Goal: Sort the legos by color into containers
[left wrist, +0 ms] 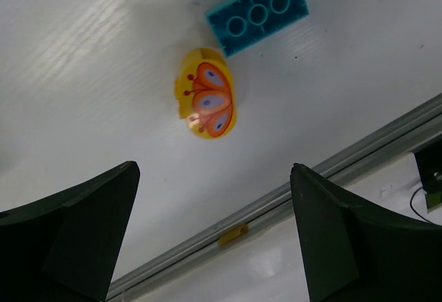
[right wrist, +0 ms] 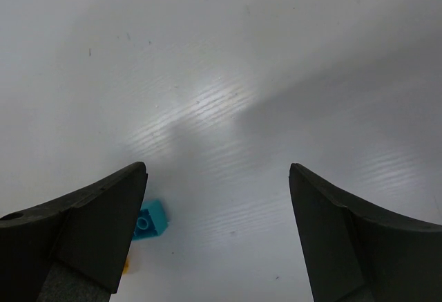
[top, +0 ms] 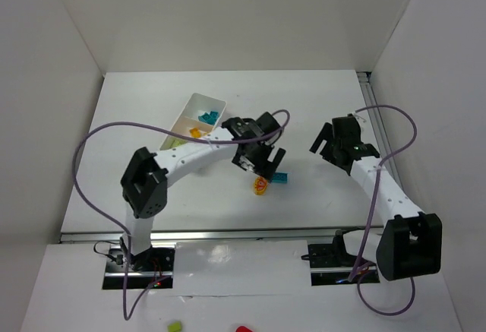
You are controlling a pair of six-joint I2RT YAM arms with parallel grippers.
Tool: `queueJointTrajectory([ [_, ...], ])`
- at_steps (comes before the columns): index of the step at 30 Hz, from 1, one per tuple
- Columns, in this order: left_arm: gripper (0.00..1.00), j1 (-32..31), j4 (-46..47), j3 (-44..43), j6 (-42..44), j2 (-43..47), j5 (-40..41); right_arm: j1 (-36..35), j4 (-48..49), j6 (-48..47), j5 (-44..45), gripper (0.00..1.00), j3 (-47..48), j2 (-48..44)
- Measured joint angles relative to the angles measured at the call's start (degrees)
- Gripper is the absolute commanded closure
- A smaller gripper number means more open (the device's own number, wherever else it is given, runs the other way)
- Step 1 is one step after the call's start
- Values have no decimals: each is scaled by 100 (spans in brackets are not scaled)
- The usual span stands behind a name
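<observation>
On the white table lie two loose legos: a teal brick and, right beside it, a rounded yellow-orange piece printed with a butterfly. My left gripper hovers just above them, open, with nothing between its fingers. My right gripper hangs open further right over bare table, and its view catches the teal brick beside its left finger. The white tray holds teal legos, an orange lego and a pale green one in separate containers.
A metal rail runs along the table's near edge, with a small yellow bit lying in it. White walls enclose the table on three sides. Purple cables loop off both arms. A green piece and a red one lie below the arm bases.
</observation>
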State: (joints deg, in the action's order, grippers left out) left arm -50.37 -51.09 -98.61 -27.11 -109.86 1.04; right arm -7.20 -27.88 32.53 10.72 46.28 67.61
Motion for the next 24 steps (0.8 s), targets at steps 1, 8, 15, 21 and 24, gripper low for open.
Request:
queueJointTrajectory([
  [1,1,-125,68,-4,-39,-184,2,111,-57,2,-55,9,-33,-70],
  [8,6,-319,332,-7,-317,-1008,323,527,-173,-92,-345,9,-57,-369],
  [15,23,-260,603,-2,-352,-1346,466,586,-195,-153,-737,9,-131,-380],
  [21,42,-212,638,-4,-302,-1519,435,568,-199,-195,-1296,9,-354,-372],
  [24,48,-74,553,-4,-306,-1458,407,361,-101,-219,-1532,9,-457,-356],
])
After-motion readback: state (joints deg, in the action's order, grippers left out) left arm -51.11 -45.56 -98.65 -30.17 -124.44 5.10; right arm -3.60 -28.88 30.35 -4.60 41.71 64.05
